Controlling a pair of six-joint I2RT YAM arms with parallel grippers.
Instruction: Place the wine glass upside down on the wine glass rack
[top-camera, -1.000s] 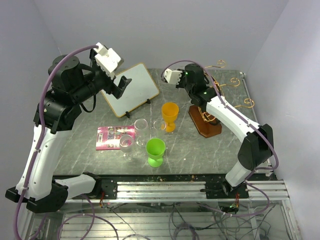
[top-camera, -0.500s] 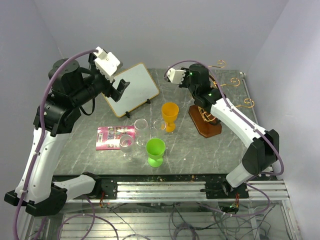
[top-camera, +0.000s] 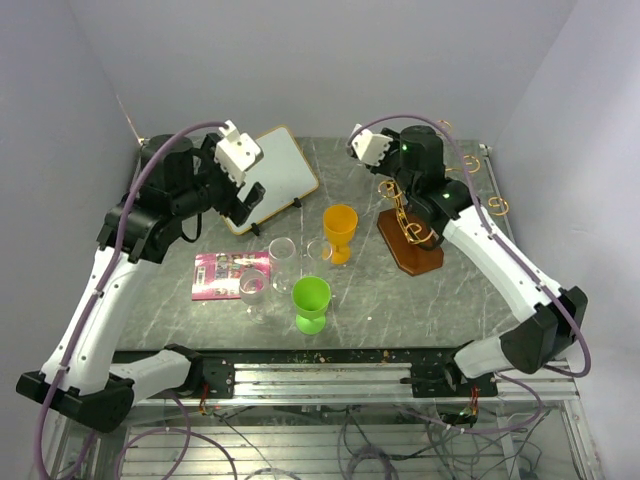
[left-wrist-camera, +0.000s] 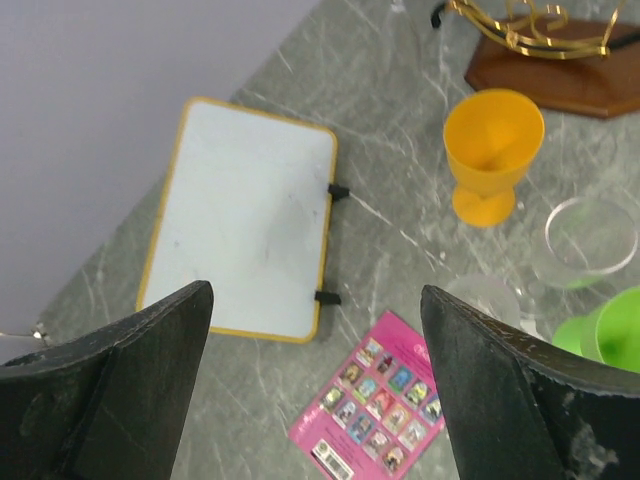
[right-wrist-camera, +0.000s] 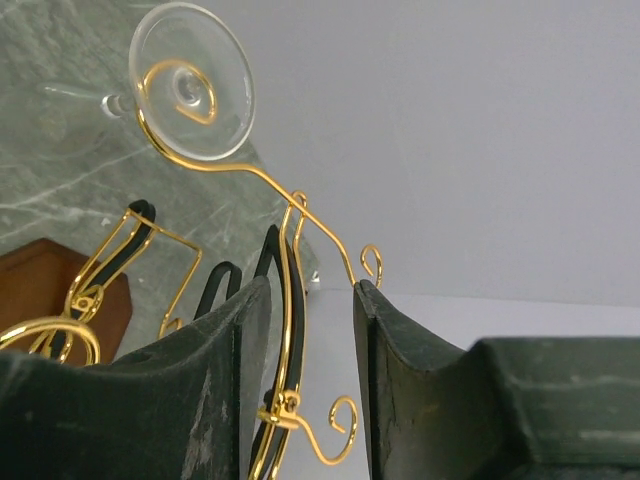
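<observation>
The wine glass rack (top-camera: 412, 240) stands at the right on its reddish-brown base, gold wire arms curling up. In the right wrist view a clear wine glass hangs upside down, its round foot (right-wrist-camera: 192, 92) caught in a gold wire arm of the rack (right-wrist-camera: 285, 330). My right gripper (right-wrist-camera: 312, 290) is partly open, its fingers either side of a gold wire arm of the rack, apart from the glass. In the top view it (top-camera: 392, 188) sits above the rack. My left gripper (left-wrist-camera: 315, 300) is wide open and empty, raised over the whiteboard's near edge (top-camera: 248, 205).
Three clear glasses (top-camera: 282, 250) (top-camera: 318, 252) (top-camera: 253, 285), an orange cup (top-camera: 340, 230) and a green cup (top-camera: 310, 300) stand mid-table. A pink card (top-camera: 230, 272) lies left of them. A whiteboard (top-camera: 275, 175) leans at the back left.
My left arm has moved lower, with barely any shift sideways. My right wrist has moved right, back over the rack.
</observation>
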